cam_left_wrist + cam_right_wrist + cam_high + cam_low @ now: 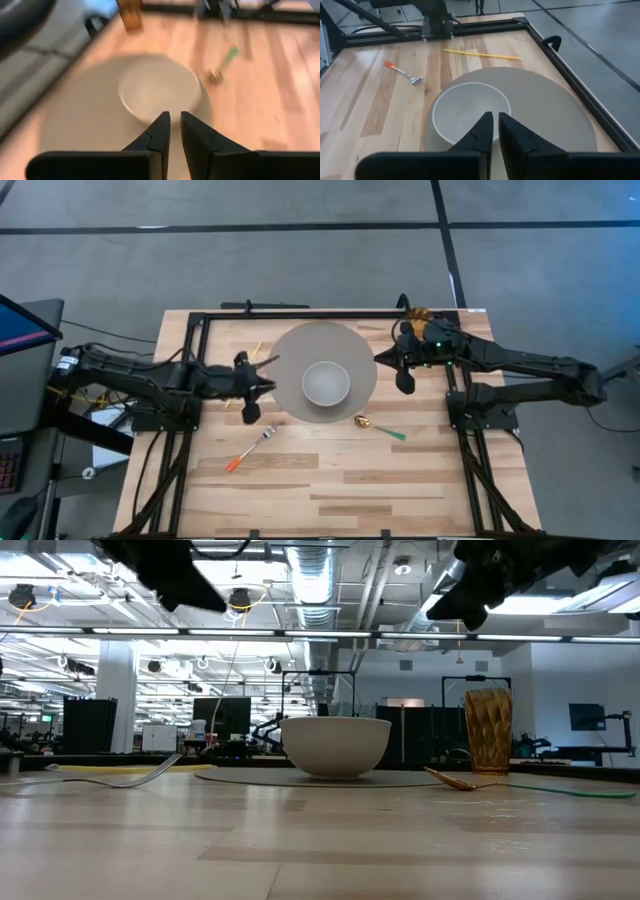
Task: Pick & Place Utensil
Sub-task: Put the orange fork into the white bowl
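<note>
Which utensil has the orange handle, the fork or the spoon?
The fork, lying left of the bowl. The spoon, to the right, has a green handle and a gold head.

Floor (300,240): grey concrete slabs crossed by dark seam lines, seen from above on all sides of the wooden table (330,490). A monitor (20,330) sits at the left edge beside cabling. Low view looks into an open industrial hall: exposed silver ductwork (315,580) overhead, strip lights (560,605) glowing bright, white beams running across. White column (117,690) on the left. Dark screens and workstations (215,720) line the far side (details too small to tell), another screen (585,717) on the right wall
</note>
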Robot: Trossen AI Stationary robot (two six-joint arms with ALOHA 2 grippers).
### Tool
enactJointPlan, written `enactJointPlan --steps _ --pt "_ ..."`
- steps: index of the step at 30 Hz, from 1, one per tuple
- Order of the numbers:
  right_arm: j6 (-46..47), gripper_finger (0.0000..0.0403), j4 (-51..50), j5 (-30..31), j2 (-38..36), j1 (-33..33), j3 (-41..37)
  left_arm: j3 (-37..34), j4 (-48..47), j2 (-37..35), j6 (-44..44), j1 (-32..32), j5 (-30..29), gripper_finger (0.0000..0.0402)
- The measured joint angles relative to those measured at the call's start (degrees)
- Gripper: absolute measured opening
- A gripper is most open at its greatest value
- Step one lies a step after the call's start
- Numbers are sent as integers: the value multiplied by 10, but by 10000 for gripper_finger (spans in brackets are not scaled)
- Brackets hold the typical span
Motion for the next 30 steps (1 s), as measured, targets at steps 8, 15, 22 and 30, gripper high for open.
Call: enactJointPlan --steps 8,15,22,30 --pt "0 20 15 0 13 0 0 -1 -155 5 -180 -26 108 59" --pt "0 17 29 0 13 0 0 -1 -206 69 -282 -66 222 100" --pt "0 17 32 0 13 0 0 -31 -223 173 -358 -102 288 128" --pt "-1 13 40 0 13 0 0 -32 -190 264 -411 -103 291 123"
